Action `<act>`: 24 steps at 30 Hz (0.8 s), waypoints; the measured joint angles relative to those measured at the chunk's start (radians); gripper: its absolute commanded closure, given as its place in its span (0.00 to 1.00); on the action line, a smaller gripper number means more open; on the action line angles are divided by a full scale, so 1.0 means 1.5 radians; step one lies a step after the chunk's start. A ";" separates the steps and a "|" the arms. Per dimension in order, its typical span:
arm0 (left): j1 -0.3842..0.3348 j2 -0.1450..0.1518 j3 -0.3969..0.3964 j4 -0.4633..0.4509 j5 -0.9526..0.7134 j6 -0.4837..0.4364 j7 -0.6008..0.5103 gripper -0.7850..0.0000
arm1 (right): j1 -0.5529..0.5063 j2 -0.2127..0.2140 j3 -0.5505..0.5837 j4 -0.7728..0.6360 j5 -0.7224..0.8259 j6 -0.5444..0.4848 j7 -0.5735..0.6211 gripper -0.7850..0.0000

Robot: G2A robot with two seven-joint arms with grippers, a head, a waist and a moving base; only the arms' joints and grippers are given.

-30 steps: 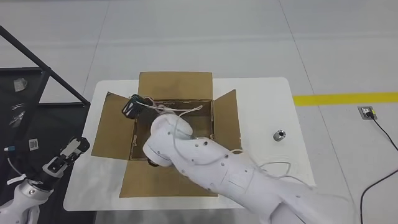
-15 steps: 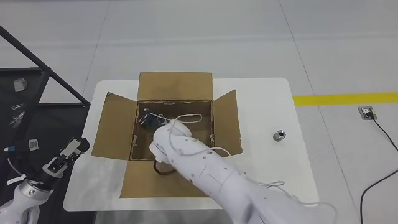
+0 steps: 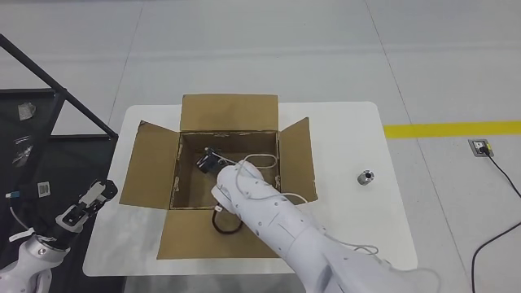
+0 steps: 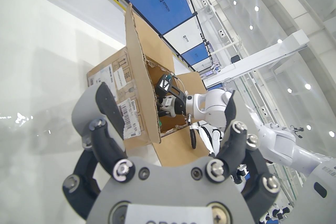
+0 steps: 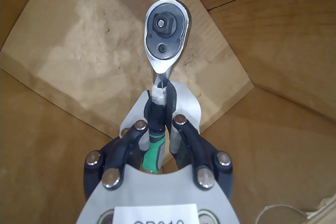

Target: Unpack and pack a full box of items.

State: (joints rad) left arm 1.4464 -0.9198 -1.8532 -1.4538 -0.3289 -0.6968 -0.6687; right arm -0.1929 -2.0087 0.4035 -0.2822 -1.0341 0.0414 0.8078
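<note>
Inside the cardboard box, the right gripper was clamped on the ratchet wrench above the floor, probably packing it, so lowering and a gentle release came next, while the left gripper hung spread beside the table.

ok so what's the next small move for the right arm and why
Probably lower the ratchet a little toward the floor of the box, then release it. The right end effector is shut on its green handle, down between the cardboard walls. The metal head points at bare cardboard and seems not yet to rest on it.
</note>
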 measured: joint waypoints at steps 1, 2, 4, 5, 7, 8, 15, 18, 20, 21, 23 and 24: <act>0.000 0.000 0.000 0.000 0.000 0.000 0.000 0.00 | -0.002 0.000 -0.001 0.002 0.001 -0.002 0.001 1.00; 0.000 0.000 0.000 0.000 0.000 0.000 0.000 0.00 | -0.003 0.000 -0.001 0.004 0.002 -0.003 0.001 1.00; 0.000 0.000 0.000 0.000 0.000 0.000 0.000 0.00 | -0.007 0.000 -0.002 0.008 0.004 -0.005 0.002 1.00; 0.000 0.000 0.000 0.000 0.000 0.000 0.000 0.00 | -0.009 0.000 -0.002 0.010 0.005 -0.006 0.001 1.00; 0.000 0.000 0.000 0.000 0.000 0.000 0.000 0.00 | -0.012 0.000 -0.002 0.014 0.008 -0.008 -0.001 1.00; 0.000 0.000 0.000 0.000 0.000 0.000 0.000 0.00 | -0.013 0.000 -0.002 0.015 0.010 -0.009 -0.002 1.00; 0.000 0.000 0.000 0.000 0.000 0.000 0.000 0.00 | -0.015 0.001 0.001 0.026 0.019 -0.012 -0.007 0.99; 0.000 0.000 0.000 0.000 0.000 0.000 0.000 0.00 | -0.014 0.002 0.003 0.028 0.023 -0.011 -0.007 0.52; 0.000 0.000 0.000 0.000 0.000 0.000 0.000 0.00 | -0.011 0.002 0.005 0.028 0.025 -0.011 -0.007 0.50; 0.000 0.000 0.000 0.000 0.000 0.000 0.000 0.00 | -0.010 0.002 0.006 0.028 0.027 -0.011 -0.007 0.44; 0.000 0.000 0.000 0.000 0.000 0.000 0.000 0.00 | -0.007 0.002 0.008 0.027 0.029 -0.011 -0.009 0.43; 0.000 0.000 0.000 0.000 0.000 0.000 0.000 0.00 | -0.005 0.002 0.008 0.026 0.030 -0.012 -0.010 0.44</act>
State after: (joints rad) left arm 1.4464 -0.9198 -1.8532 -1.4538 -0.3289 -0.6968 -0.6687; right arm -0.2006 -2.0050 0.4161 -0.2430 -0.9897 0.0240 0.7925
